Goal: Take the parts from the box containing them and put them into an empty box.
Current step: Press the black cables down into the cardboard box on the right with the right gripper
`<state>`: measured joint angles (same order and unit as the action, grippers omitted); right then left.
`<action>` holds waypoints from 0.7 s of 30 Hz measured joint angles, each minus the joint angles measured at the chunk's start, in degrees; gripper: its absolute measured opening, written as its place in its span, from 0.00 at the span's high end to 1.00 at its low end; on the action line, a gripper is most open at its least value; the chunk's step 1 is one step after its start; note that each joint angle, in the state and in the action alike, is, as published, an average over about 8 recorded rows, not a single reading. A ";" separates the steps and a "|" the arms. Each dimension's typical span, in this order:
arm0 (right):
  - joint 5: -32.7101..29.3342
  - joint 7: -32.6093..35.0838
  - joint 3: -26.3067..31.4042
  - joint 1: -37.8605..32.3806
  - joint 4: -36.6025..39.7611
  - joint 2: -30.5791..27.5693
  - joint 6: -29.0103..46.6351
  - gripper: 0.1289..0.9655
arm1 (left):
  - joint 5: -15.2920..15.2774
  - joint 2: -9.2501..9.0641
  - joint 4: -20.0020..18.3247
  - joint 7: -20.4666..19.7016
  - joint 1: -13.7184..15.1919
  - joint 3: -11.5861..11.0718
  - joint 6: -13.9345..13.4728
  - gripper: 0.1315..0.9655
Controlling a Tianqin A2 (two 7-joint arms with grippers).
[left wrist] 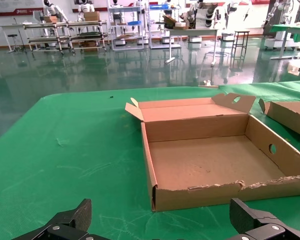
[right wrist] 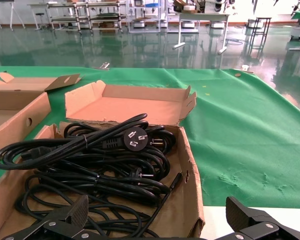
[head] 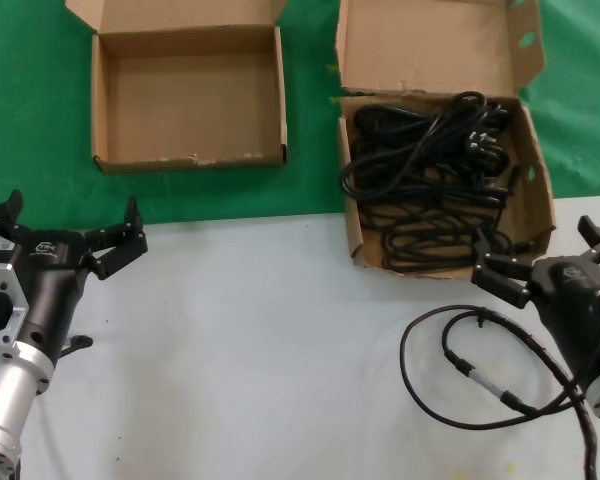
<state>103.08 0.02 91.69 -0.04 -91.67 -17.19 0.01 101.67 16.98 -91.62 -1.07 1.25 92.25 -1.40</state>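
Observation:
The black power cords (head: 430, 185) lie coiled in the brown box (head: 540, 190) with the tall holed lid flap, at the far right on the green cloth. The empty brown box (head: 100, 100) stands at the far left. My right gripper (head: 538, 250) is open and empty, just in front of the cord box's front right corner. In the right wrist view (right wrist: 157, 210) its jaws straddle that box's right wall (right wrist: 190, 200), with the cords (right wrist: 90, 165) and a plug (right wrist: 135, 136) beyond. My left gripper (head: 72, 215) is open and empty over the white table, short of the empty box (left wrist: 210, 162).
A thin black cable with a silver connector (head: 470, 370) loops on the white table beside my right arm. The green cloth (head: 310, 110) covers the far half of the table. The left wrist view shows the cord box's flap (left wrist: 290, 115) at its edge.

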 joint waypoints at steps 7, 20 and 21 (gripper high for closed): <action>0.00 0.00 0.00 0.00 0.00 0.00 0.00 0.00 | 0.00 0.00 0.00 0.00 0.00 0.00 0.00 0.00; 0.13 -0.04 0.23 0.02 -0.09 -0.30 -0.22 0.00 | 0.00 0.00 0.00 0.00 0.00 0.00 0.00 0.05; 0.28 -0.07 0.46 0.04 -0.18 -0.59 -0.42 0.00 | 0.00 0.00 0.00 0.00 0.00 0.00 0.00 0.05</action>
<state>103.36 -0.04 92.15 0.00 -91.86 -17.78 -0.40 101.67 16.98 -91.62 -1.07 1.25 92.25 -1.40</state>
